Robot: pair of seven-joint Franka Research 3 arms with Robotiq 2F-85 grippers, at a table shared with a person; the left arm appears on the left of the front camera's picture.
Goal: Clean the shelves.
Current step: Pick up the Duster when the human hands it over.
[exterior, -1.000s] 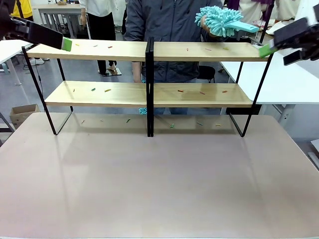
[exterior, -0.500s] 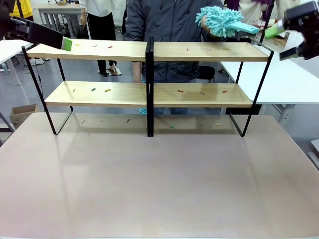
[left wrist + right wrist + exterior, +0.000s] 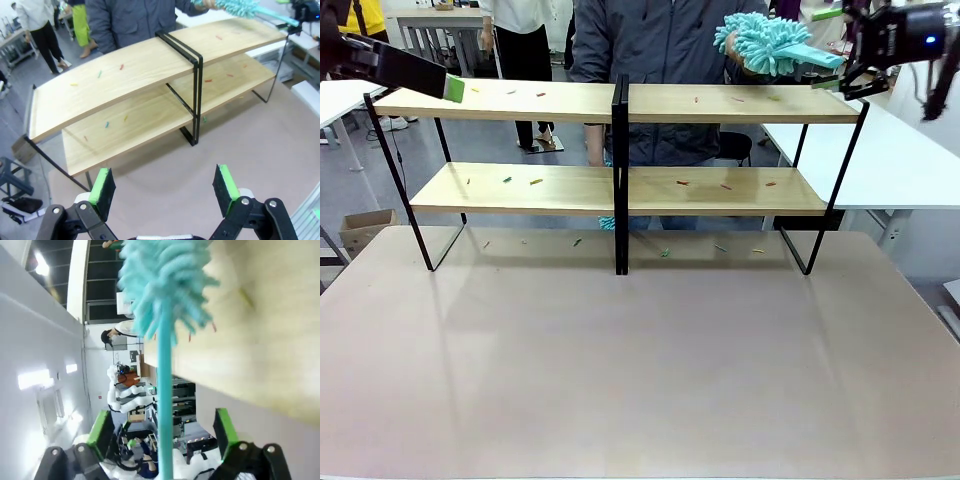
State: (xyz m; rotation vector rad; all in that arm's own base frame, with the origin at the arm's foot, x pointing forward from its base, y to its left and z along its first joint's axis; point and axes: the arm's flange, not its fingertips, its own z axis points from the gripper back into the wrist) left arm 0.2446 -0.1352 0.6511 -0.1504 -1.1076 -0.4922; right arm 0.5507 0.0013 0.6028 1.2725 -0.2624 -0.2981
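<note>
We see the shelves [image 3: 580, 188]: four pale boards strewn with coloured bits [image 3: 536, 182], black frame; left gripper [image 3: 163, 170] and right gripper [image 3: 161, 412] open.

Specks [image 3: 536, 181] on shelves [image 3: 580, 101] too small to identify.

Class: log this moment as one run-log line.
right gripper: open, straddling handle of teal duster held by person | left gripper: open, facing shelves | scraps on both tiers
</note>
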